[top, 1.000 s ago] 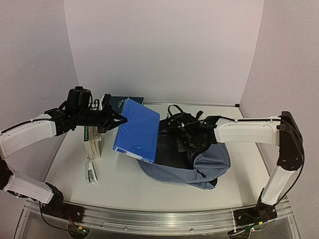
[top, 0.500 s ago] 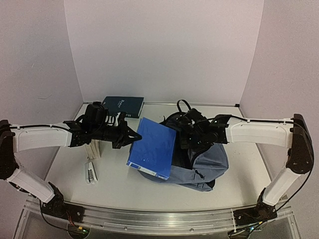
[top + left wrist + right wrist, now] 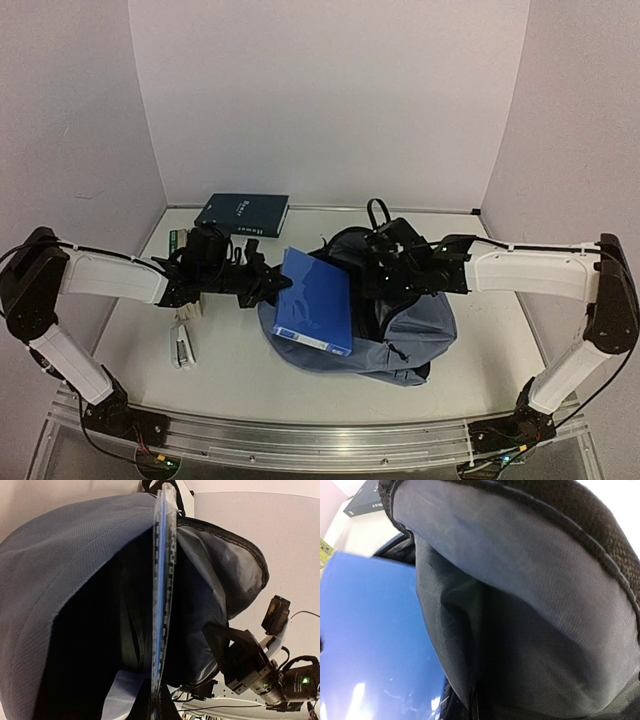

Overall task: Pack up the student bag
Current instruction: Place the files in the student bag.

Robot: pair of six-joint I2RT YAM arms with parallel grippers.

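Observation:
The student bag, blue-grey with black straps, lies in the middle of the table with its mouth facing left. My right gripper is shut on the upper rim of the bag's mouth, and grey lining drapes over it in the right wrist view. My left gripper is shut on the left edge of a thin blue book, whose right edge sits in the bag's mouth. In the left wrist view the book stands edge-on, reaching into the dark interior.
A dark teal book lies at the back wall. A stack of books sits partly under my left arm, and a small white object lies in front of it. Walls close the table on three sides.
My left arm has carried the blue book to the right and lower, from right of the stack to the bag's mouth. My right gripper has shifted slightly with the bag's rim.

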